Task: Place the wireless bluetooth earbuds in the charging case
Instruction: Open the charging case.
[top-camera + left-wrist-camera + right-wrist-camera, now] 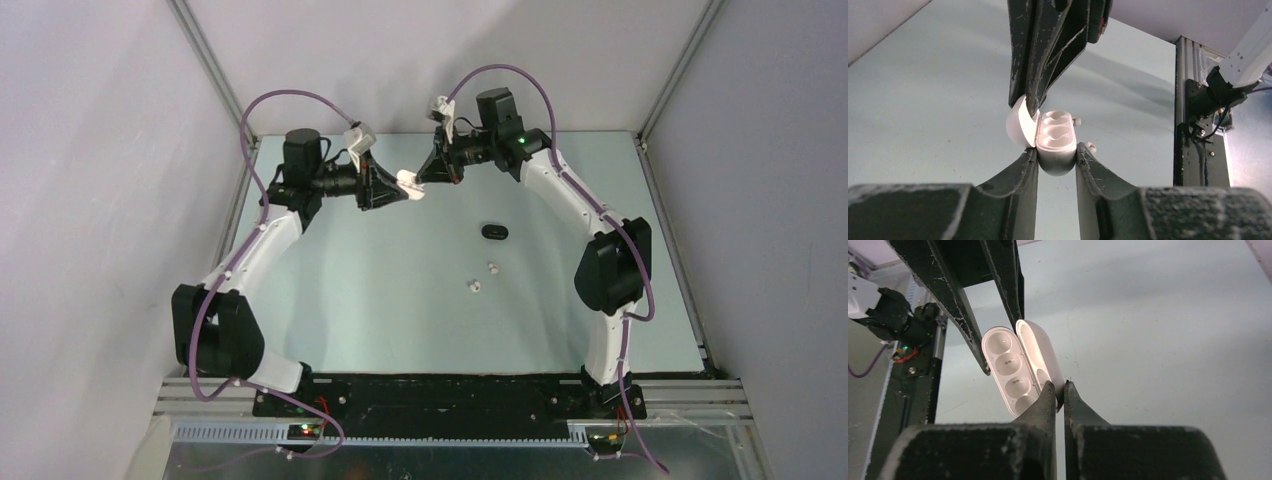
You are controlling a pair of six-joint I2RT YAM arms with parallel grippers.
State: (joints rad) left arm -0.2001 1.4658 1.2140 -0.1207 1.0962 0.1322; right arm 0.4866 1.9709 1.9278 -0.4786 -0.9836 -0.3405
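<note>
Charging case [1008,370] interior: wrist views only.

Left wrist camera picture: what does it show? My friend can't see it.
An open white charging case, its sockets empty, is held from below by the left gripper, while the right gripper pinches its lid from above. Two white earbuds lie on the table behind.

One overhead view, two facing wrist close-ups.
The top camera looks down from behind the arm bases over the whole pale green tabletop [400,300]. Each wrist camera sights along its own jaws, very near, from opposite sides; all three share the open white oval plastic charging case [409,183] held high above the tabletop.
</note>
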